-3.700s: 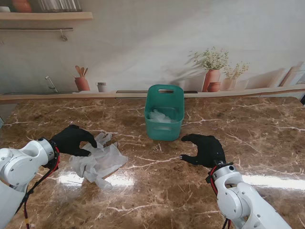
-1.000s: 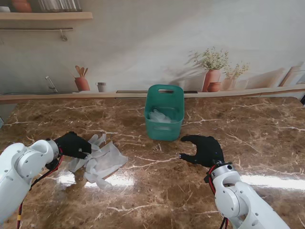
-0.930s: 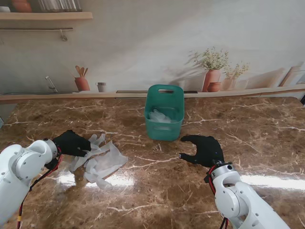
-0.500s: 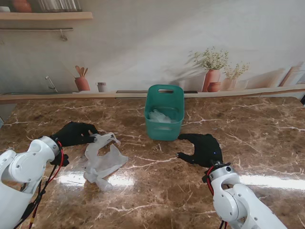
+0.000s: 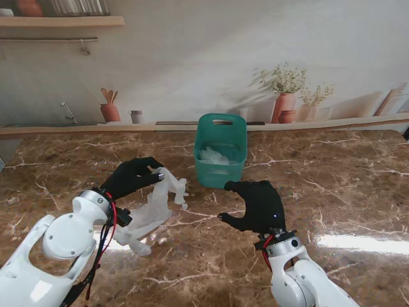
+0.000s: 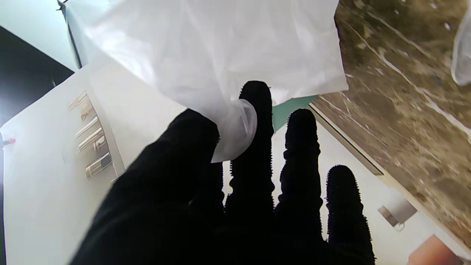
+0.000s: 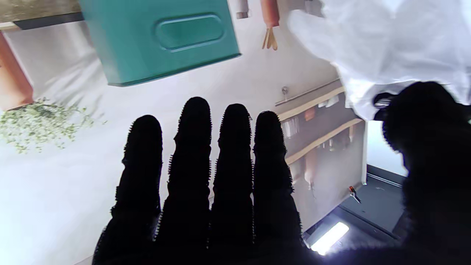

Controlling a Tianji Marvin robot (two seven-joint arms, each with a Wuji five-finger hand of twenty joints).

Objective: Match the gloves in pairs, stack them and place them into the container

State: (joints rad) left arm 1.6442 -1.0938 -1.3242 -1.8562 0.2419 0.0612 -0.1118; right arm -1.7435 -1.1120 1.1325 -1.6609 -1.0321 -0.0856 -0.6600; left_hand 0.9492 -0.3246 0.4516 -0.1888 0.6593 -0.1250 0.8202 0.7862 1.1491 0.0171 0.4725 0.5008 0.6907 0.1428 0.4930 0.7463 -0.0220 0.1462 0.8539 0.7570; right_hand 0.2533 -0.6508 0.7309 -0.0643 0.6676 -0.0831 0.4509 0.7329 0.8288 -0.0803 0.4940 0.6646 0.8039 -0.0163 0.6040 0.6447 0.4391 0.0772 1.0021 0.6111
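1. Some white gloves already lie inside the green bin (image 5: 220,151) at the far middle.
2. Left hand (image 5: 131,177) pinches one glove (image 5: 165,190), lifting it off the pile (image 5: 137,225) at near left.
3. Right hand (image 5: 254,206) hovers empty, fingers spread, near the bin.
4. Pairing, stacking and binning remain.

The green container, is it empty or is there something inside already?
Not empty. The green container stands upright, and the stand view shows pale, translucent material inside, probably gloves.
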